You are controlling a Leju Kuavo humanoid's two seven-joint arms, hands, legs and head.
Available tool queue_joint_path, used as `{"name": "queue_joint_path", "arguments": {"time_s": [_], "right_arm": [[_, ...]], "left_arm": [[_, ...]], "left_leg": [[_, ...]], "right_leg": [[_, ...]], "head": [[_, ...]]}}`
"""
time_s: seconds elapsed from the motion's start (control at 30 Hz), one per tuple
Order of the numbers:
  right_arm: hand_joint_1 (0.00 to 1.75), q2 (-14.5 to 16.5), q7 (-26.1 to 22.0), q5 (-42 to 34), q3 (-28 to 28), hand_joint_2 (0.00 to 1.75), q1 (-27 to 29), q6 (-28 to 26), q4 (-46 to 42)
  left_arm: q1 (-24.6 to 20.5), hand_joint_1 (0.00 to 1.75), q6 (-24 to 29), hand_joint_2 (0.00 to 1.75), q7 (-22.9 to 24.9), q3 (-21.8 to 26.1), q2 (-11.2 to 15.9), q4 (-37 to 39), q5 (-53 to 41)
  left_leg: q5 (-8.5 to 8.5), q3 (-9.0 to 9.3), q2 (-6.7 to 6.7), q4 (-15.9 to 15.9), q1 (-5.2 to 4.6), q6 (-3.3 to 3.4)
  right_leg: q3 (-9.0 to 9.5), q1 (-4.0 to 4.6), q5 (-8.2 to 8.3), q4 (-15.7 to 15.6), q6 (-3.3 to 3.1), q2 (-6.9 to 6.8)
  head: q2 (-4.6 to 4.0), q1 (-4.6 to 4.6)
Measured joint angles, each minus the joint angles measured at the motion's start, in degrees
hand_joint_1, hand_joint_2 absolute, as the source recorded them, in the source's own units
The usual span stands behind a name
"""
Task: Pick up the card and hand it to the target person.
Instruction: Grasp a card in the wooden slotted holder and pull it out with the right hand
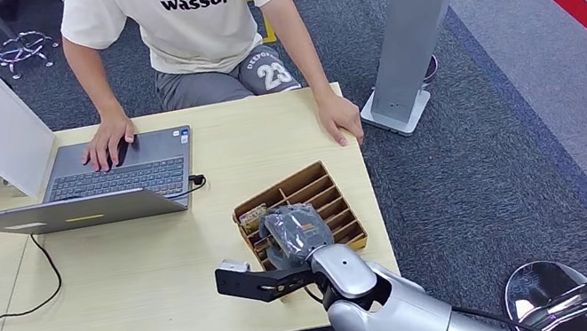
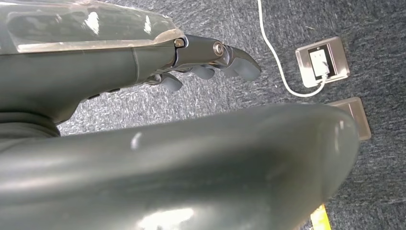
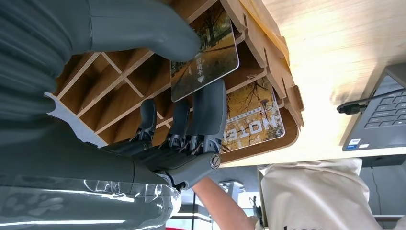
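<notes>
The right hand (image 3: 158,143) sits closest to the lens in its wrist view, its thick grey thumb (image 3: 143,28) and darker fingers (image 3: 208,115) closed on a thin, glossy rectangular card printed with autumn trees (image 3: 205,52). The thumb presses one face and the fingers back the other, so the card is pinched near one short edge while the rest of it stands out over the slots. In the head view the same hand (image 1: 293,236) hovers over the brown wooden slotted card holder (image 1: 325,187), which rests near the light wooden table's (image 1: 128,274) front right corner.

A second card of the same look, marked with hotel lettering (image 3: 251,120), lies in the holder's end compartment, just beside the fingertips.

The card looks light, stiff and slick, probably laminated or plastic. A pinch across both flat faces seems the right hold; gripping by the edges would likely let it slip or flex. The thin wooden dividers stand close around it, so I judge it should come straight out of its slot to avoid catching.

The left hand (image 2: 210,60) hangs above grey carpet with fingers loosely curled and nothing in them.

Beyond the holder, a person in a cream T-shirt (image 1: 192,11) sits at the far side of the table, one hand (image 1: 340,117) on the table edge near the holder, the other on an open grey laptop (image 1: 120,172).
</notes>
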Motion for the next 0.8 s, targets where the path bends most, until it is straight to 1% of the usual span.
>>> {"name": "queue_joint_path", "arguments": {"time_s": [0.13, 0.23, 0.27, 0.37, 0.63, 0.73, 0.8], "right_arm": [[1.01, 0.0, 0.0, 0.0, -0.03, 1.75, 0.03, -0.01, 0.0], [1.23, 0.0, 0.0, 0.0, -0.04, 1.75, 0.06, -0.01, 0.0], [1.27, 0.0, 0.0, 0.0, -0.05, 1.75, 0.08, -0.01, 0.01], [1.29, 0.0, -0.04, 0.07, -0.06, 1.75, 0.11, 0.0, 0.01], [1.48, 0.0, -0.19, 0.19, -0.14, 1.75, 0.12, 0.02, 0.0], [1.5, 0.01, -0.29, 0.24, -0.14, 1.75, 0.11, 0.01, 0.0], [1.51, 0.01, -0.34, 0.24, -0.14, 1.75, 0.11, 0.0, 0.0]], "left_arm": [[0.0, 0.0, -0.08, 0.0, -0.07, -0.01, 0.02, 0.0, -0.06], [0.0, 0.0, -0.09, 0.0, -0.12, -0.01, 0.04, 0.0, -0.09], [0.0, 0.0, -0.1, 0.0, -0.13, -0.01, 0.05, 0.0, -0.09], [0.0, 0.0, -0.15, 0.0, -0.14, -0.01, 0.13, 0.0, -0.09], [0.0, 0.0, -0.14, 0.0, -0.15, -0.01, 0.17, 0.0, -0.09], [0.0, 0.0, -0.14, 0.0, -0.17, -0.01, 0.17, 0.0, -0.09], [0.0, 0.0, -0.14, 0.87, -0.18, -0.01, 0.17, 0.0, -0.09]], "left_leg": [[0.0, 0.0, 0.0, 0.0, 0.0, 0.0], [0.0, 0.0, 0.0, 0.0, 0.0, 0.0], [0.0, 0.0, 0.0, 0.0, 0.0, 0.0], [0.0, 0.0, 0.0, 0.0, 0.0, 0.0], [0.0, 0.01, 0.0, 0.0, 0.0, 0.0], [0.0, 0.01, 0.0, 0.0, 0.0, 0.0], [0.0, 0.01, 0.0, 0.0, 0.0, 0.0]], "right_leg": [[0.0, 0.0, 0.0, 0.0, 0.0, 0.0], [0.0, 0.0, 0.0, 0.0, 0.0, 0.0], [0.0, 0.0, 0.0, 0.0, 0.0, 0.0], [0.0, 0.0, 0.0, 0.0, 0.0, 0.0], [0.01, 0.0, 0.0, 0.0, 0.0, 0.0], [0.01, 0.0, 0.0, 0.0, 0.0, 0.0], [0.01, 0.0, 0.0, 0.0, 0.0, 0.0]], "head": [[0.0, 0.01], [0.0, 0.02], [0.0, 0.02], [-0.01, 0.01], [-0.01, 0.01], [0.0, 0.01], [0.0, 0.0]]}}
